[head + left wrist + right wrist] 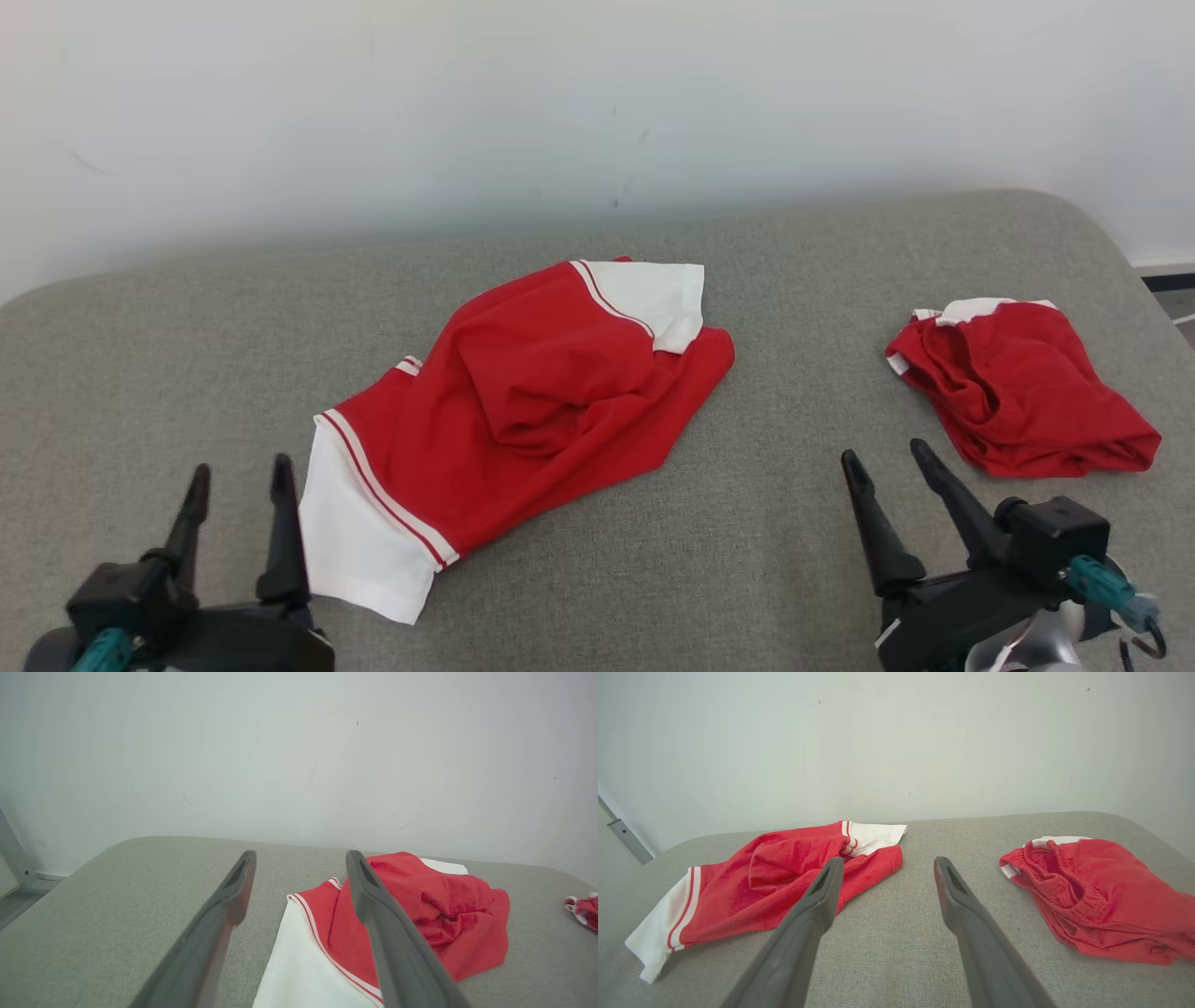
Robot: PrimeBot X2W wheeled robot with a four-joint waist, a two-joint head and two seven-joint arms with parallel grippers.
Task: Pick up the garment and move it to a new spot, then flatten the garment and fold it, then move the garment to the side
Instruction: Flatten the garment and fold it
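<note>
A red garment [532, 401] with white, red-striped sleeves lies crumpled in the middle of the grey surface [766, 523]; it also appears in the left wrist view [444, 914] and the right wrist view [775, 882]. My left gripper [238, 478] stands open at the lower left, just left of the garment's near white sleeve [359, 541], holding nothing. My right gripper [887, 462] stands open at the lower right, empty, between the two pieces of clothing. In the wrist views the left gripper [299, 858] and right gripper [887, 865] both show spread fingers.
A second red piece of clothing [1018, 387] with a white band lies bunched at the right, also seen in the right wrist view [1101, 896]. A pale wall [560, 112] rises behind the surface. The surface's right edge curves down near a dark floor strip [1167, 280].
</note>
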